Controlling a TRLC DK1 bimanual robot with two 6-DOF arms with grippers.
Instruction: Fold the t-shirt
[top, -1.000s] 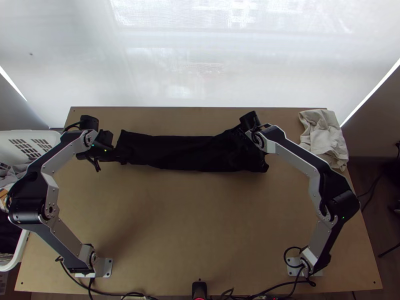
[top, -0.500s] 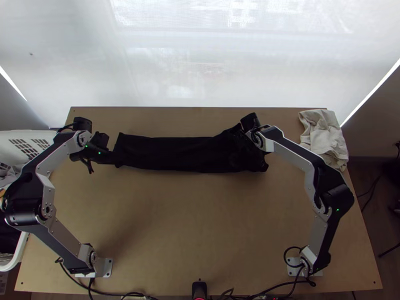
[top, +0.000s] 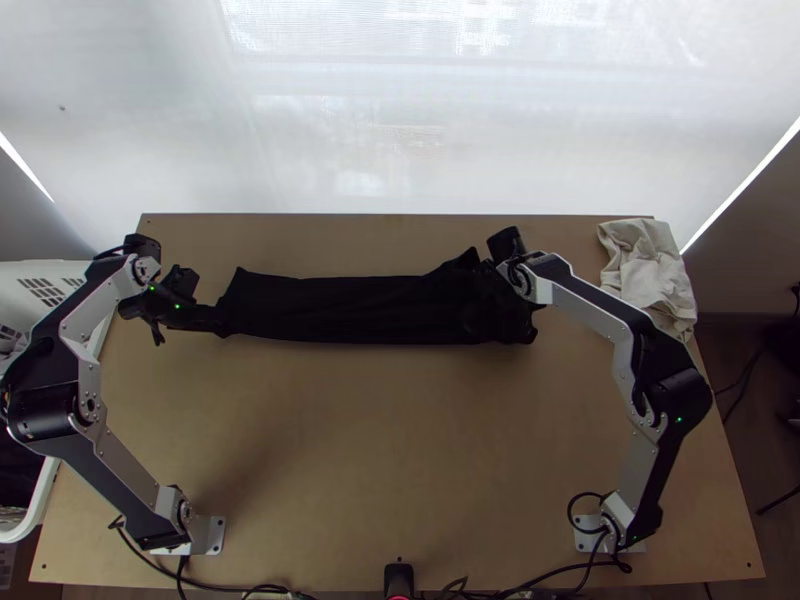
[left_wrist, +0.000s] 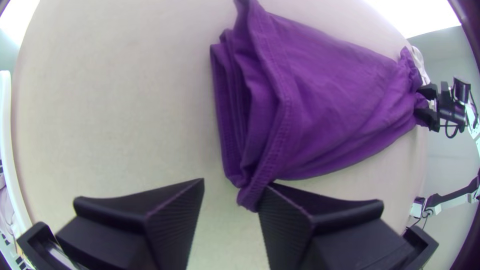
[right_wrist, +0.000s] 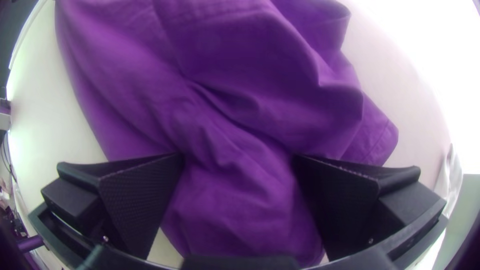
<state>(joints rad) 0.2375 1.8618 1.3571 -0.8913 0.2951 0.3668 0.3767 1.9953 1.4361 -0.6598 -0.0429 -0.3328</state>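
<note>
the left gripper (top: 218, 322) gapes, the t-shirt's (left_wrist: 340, 95) stitched edge against one finger (left_wrist: 295, 215); the right gripper (top: 496, 272), tips hidden from above, gapes over creased cloth.

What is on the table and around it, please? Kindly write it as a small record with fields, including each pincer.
garment: t-shirt, a long narrow strip, layered at its left end
left pincer: open, one finger against the shirt's end corner
right pincer: open, bunched fabric between its fingers
other cloth: pale crumpled cloth, table's far right corner
container: white basket, at the table's left edge
</note>
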